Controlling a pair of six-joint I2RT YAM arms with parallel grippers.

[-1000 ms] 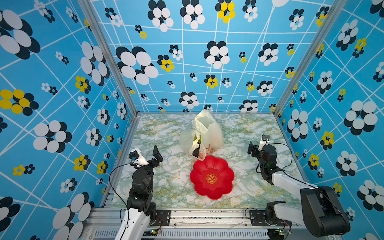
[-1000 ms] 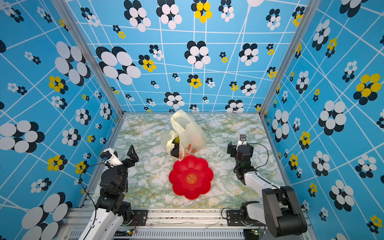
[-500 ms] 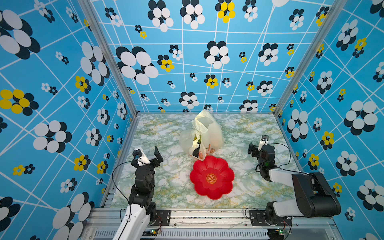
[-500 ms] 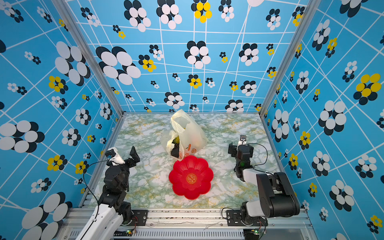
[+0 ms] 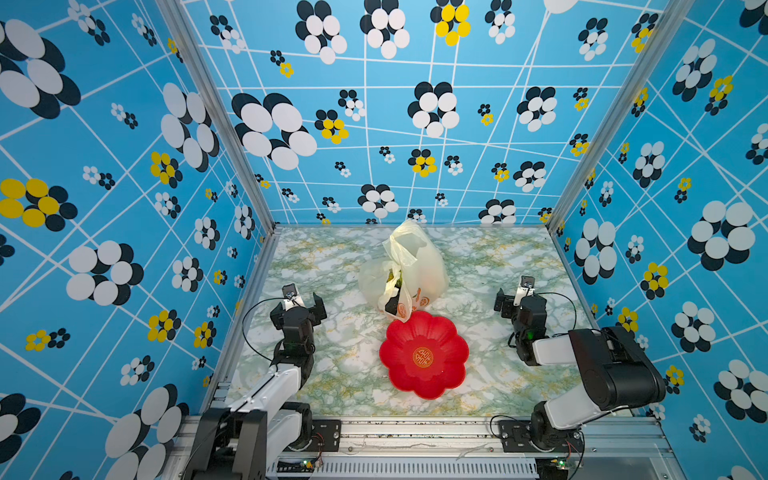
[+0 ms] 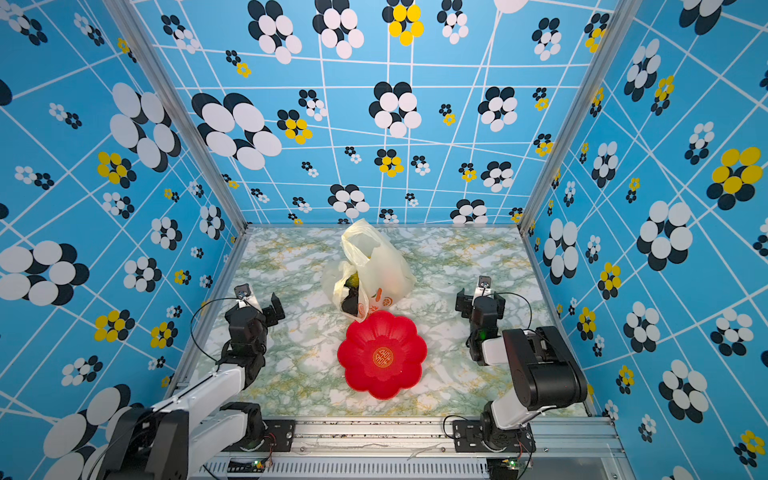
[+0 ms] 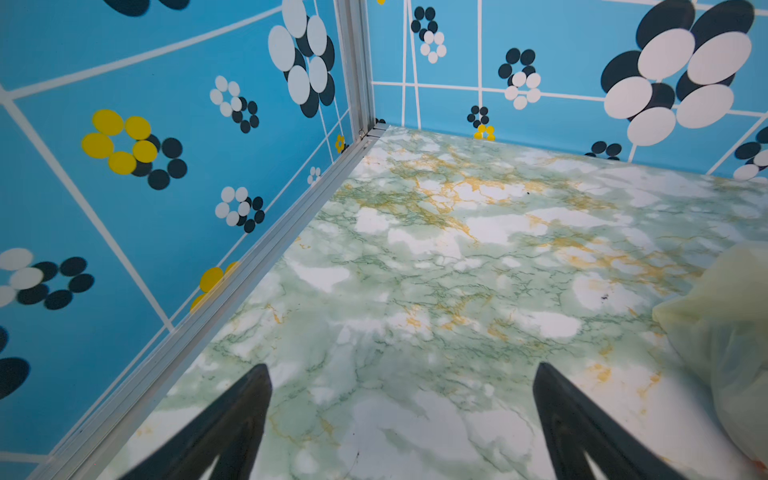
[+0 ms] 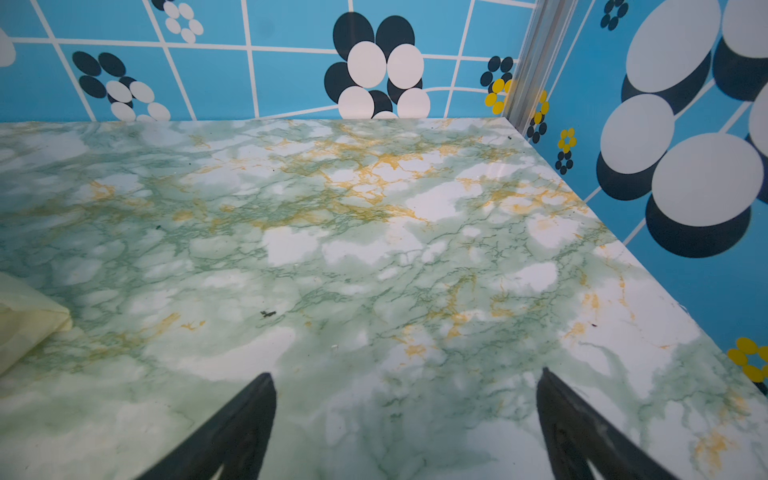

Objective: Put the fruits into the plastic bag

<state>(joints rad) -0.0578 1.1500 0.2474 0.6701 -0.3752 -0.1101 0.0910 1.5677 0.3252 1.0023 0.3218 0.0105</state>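
The plastic bag (image 5: 419, 266) (image 6: 380, 266), cream and crinkly with orange prints, stands in the middle of the marble table in both top views. Fruits lie inside it: a dark one (image 5: 392, 304) (image 6: 350, 302) shows at its mouth, with a yellow-green one (image 5: 392, 278) above. My left gripper (image 5: 304, 297) (image 6: 259, 297) (image 7: 401, 370) is open and empty, left of the bag. On the far right my right gripper (image 5: 514, 293) (image 6: 471, 291) (image 8: 407, 374) is also open and empty. Each wrist view catches only a bag edge (image 7: 723, 332) (image 8: 25, 324).
A red flower-shaped plate (image 5: 424, 355) (image 6: 382, 355) lies just in front of the bag, touching its mouth, with nothing on it. Blue patterned walls close the table on three sides. An aluminium rail (image 5: 415, 432) runs along the front edge.
Both arms have come down toward the table. The left gripper has edged toward the back. Bag and plate have not moved, and both grippers stay open.
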